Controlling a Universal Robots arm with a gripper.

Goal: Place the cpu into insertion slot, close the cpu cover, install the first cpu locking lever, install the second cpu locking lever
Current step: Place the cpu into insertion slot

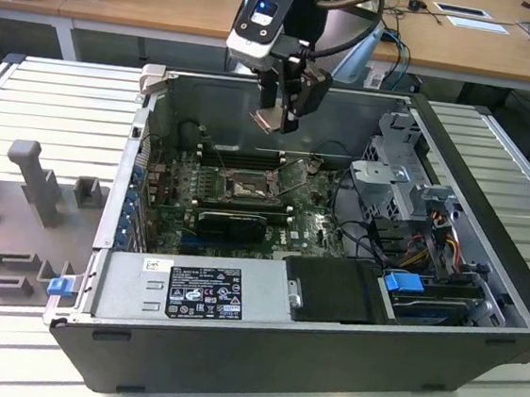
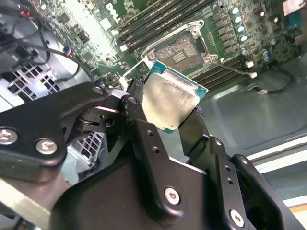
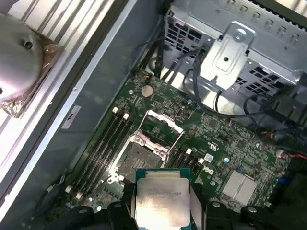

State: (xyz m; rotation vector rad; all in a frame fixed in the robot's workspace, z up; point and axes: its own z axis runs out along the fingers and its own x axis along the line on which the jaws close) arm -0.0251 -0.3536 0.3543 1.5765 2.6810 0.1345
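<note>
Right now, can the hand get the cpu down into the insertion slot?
Probably yes: the hand holds the cpu above the board, the cpu cover stands open, and nothing lies over the insertion slot.

The exterior view looks from high and some way back, down into the open computer case [image 1: 324, 356] on the tabletop [image 1: 524, 169], with the hand [image 1: 278, 116] above it. Both wrist views sit close and look down past the hand. They share the cpu [image 3: 163, 201] it grips and the insertion slot [image 3: 141, 155] on the green board [image 3: 225, 143].
</note>
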